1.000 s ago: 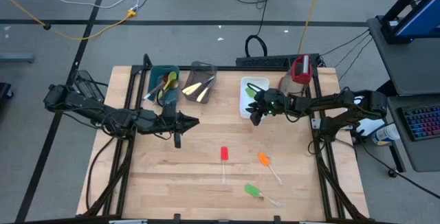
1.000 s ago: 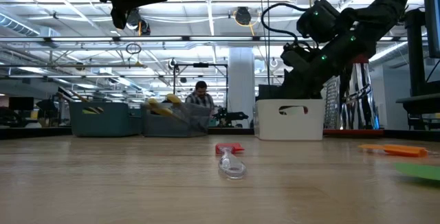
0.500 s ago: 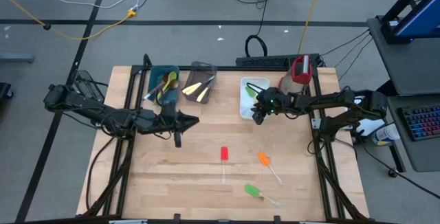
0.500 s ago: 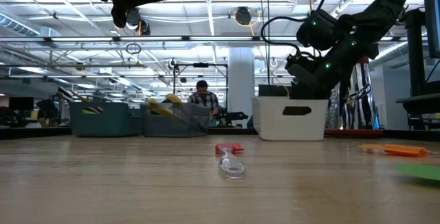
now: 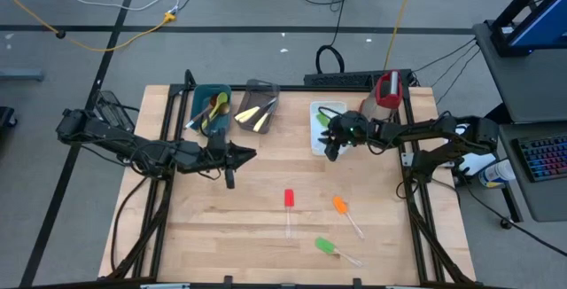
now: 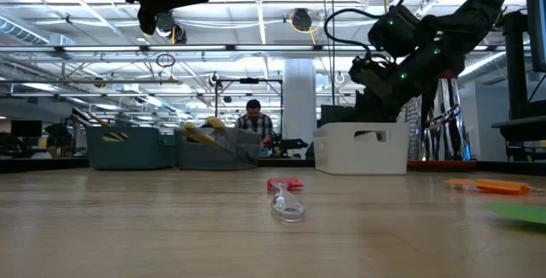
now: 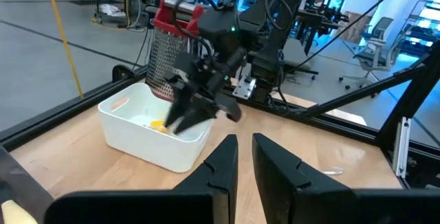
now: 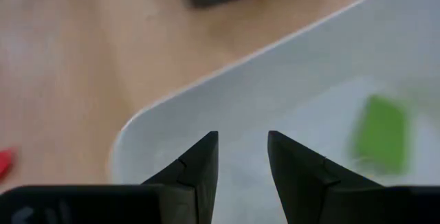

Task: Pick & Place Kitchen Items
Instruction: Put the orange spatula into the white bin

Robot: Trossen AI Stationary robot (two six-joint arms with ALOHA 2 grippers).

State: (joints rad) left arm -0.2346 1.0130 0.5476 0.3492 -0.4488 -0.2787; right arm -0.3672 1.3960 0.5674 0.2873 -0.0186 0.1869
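Three clear-handled spatulas lie flat on the table: red head (image 5: 289, 199), orange head (image 5: 339, 205), green head (image 5: 325, 246). The red one also shows in the low view (image 6: 284, 184). Several utensils lie in the teal tub (image 5: 211, 110) and the grey tub (image 5: 257, 112). A green-headed utensil (image 8: 381, 135) and a yellow one (image 7: 157, 124) lie in the white tub (image 5: 312, 138). My right gripper (image 5: 330, 147) is open and empty, just above the white tub's near wall (image 8: 206, 93). My left gripper (image 5: 251, 156) is shut and empty, raised over the table left of centre.
A red-topped metal grater (image 5: 387, 89) stands at the far right, behind the white tub. The three tubs line the table's far edge. Bare wood lies between the two grippers and around the three spatulas. A person (image 6: 253, 123) shows in the room beyond the table.
My right gripper has dipped toward the white tub and come up again a little, staying over the tub's near wall.
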